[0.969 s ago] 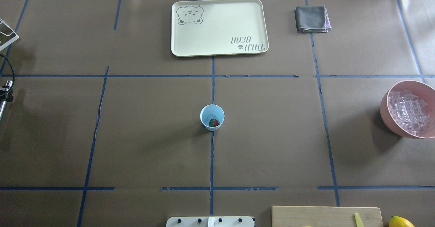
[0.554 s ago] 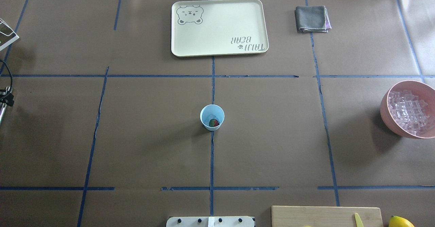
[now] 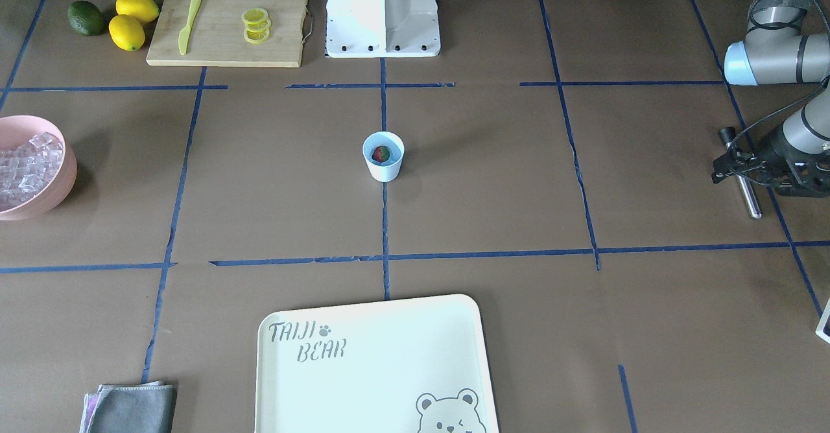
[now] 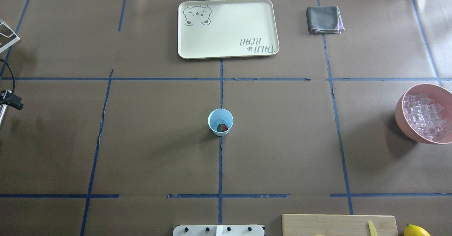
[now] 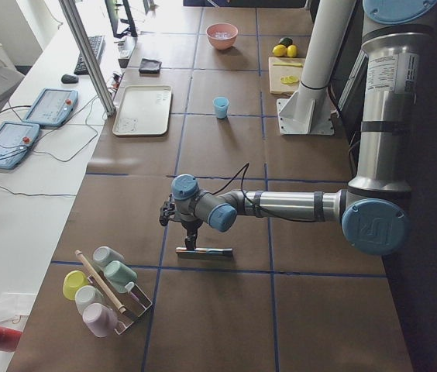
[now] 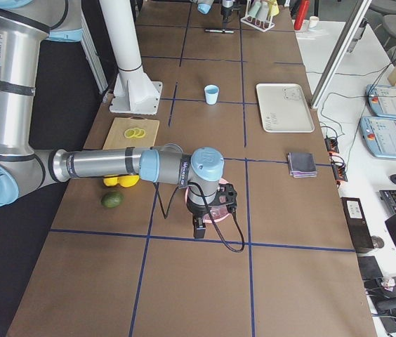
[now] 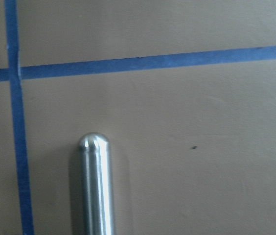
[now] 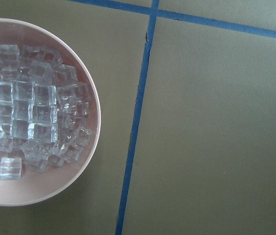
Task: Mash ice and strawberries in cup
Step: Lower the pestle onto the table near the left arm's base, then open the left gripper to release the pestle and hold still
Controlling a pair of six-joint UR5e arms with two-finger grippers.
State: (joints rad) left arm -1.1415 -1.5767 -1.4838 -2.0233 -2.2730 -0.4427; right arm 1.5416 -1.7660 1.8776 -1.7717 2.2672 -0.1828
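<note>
**Left and right arms at opposite ends of the table.** The cup (image 4: 220,122) is shown upright at the centre of the table (image 4: 282,151), with the strawberry (image 4: 222,127) inside it. Ice (image 8: 28,115) is heaped in the pink bowl (image 8: 64,183) near the table's right end. The left gripper (image 5: 190,236) is seen above a steel rod (image 5: 203,251) laid flat, and the right gripper (image 6: 199,226) above the bowl. How far either gripper is spread cannot be told.
</note>
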